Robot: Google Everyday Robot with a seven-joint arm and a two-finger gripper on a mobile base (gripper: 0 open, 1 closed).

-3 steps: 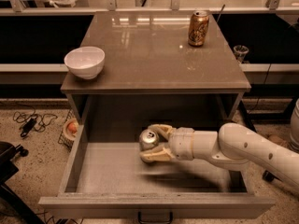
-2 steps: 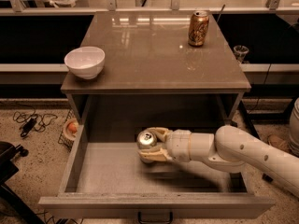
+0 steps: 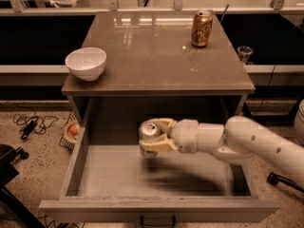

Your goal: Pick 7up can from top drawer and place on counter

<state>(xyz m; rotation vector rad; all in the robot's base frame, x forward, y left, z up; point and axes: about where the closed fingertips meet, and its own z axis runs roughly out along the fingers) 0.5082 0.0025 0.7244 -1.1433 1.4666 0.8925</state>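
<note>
One tool (image 3: 152, 137), closed around the 7up can (image 3: 148, 129), hangs over the top drawer (image 3: 105, 175)

Gripper (image 3: 153, 137) over top drawer (image 3: 71, 175), fingers (image 3: 156, 147) wrapped round 7up can (image 3: 149, 129). Only silver top and lower body show, label hidden behind fingers. Arm (image 3: 247, 141) runs off right edge. Drawer handle (image 3: 157, 220) clipped by bottom edge. Basket (image 3: 70, 132) at left, half behind drawer wall, contents unclear. Small glass (image 3: 244, 52) beyond counter (image 3: 156, 56), base hidden. Gold can (image 3: 201, 28) lettering too small to read.
</note>
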